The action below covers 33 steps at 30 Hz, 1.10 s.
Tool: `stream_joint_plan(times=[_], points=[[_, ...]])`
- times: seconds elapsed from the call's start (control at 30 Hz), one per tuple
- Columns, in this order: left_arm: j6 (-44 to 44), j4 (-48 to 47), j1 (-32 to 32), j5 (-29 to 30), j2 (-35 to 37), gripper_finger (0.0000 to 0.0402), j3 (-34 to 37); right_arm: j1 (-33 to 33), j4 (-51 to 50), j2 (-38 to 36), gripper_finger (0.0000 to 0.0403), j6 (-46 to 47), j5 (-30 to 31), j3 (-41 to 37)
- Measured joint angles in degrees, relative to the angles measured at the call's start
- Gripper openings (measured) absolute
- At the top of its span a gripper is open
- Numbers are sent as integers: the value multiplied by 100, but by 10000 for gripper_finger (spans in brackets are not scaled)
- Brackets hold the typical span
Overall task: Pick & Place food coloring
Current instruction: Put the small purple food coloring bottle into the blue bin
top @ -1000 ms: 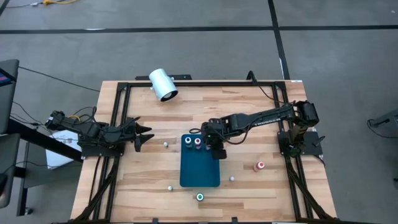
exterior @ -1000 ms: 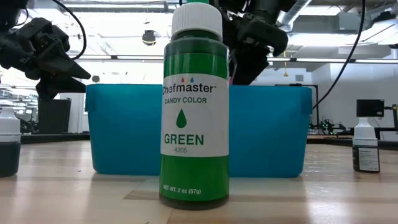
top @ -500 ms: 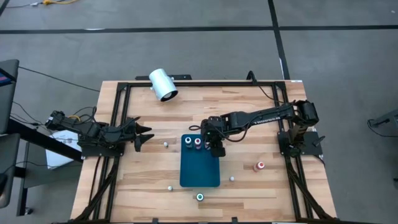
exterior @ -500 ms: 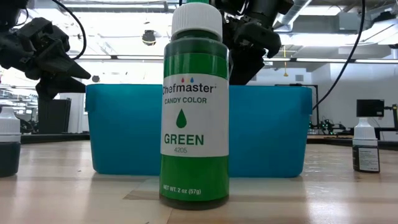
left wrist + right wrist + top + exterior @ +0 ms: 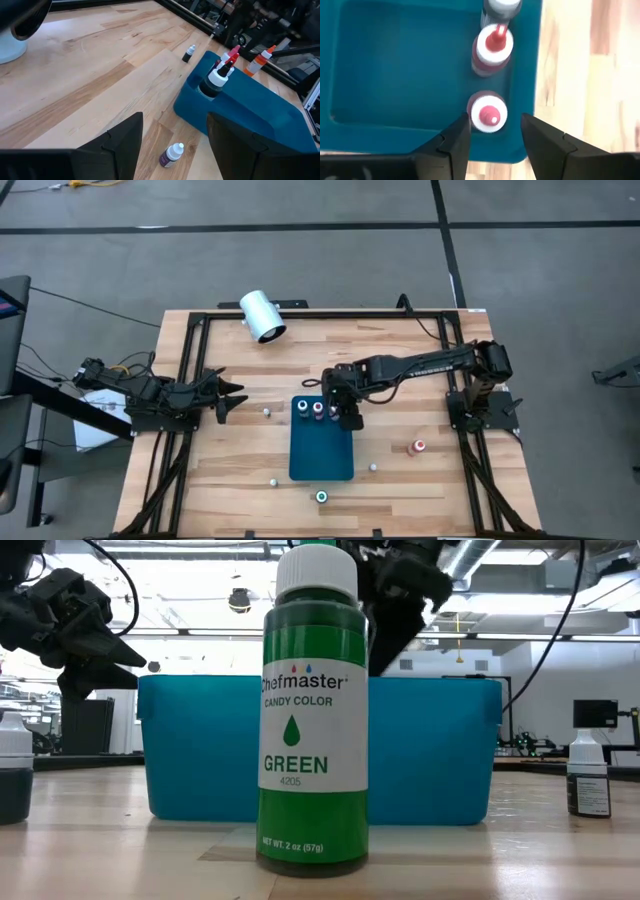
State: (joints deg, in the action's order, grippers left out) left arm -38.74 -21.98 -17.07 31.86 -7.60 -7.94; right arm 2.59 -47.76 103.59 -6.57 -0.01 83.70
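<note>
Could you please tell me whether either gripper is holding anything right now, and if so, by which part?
Nothing is held. The right gripper stands open above a red-tipped bottle in the blue bin; the left gripper is open and empty.

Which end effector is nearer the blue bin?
Right. The right end effector hangs open over the blue bin's far end, above its bottles; the left end effector waits open off to the side.

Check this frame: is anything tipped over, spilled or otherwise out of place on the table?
No spill or damage shows. One oddity: the white cylinder lies on its side at the table's far edge, overhanging the frame. Bottles in the blue bin stand upright in a row; the right gripper, open, sits over the end one. The left gripper waits aside.
</note>
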Motion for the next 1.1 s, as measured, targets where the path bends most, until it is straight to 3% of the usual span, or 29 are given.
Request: stream_joint_plan(times=[0.4,0.57,0.87,1.1], points=[[9,0,-1,2,1,209,0,-11,-2216,-2,143,-136,2,1327],[11,0,0,4,0,209,0,-11,-3008,-179,133,144,0,1488],[79,2,-1,11,-1,209,0,-7,-3155,-1221,130,820,16,1484],[78,2,0,9,-1,209,0,0,-3104,-2219,128,1374,430,857]])
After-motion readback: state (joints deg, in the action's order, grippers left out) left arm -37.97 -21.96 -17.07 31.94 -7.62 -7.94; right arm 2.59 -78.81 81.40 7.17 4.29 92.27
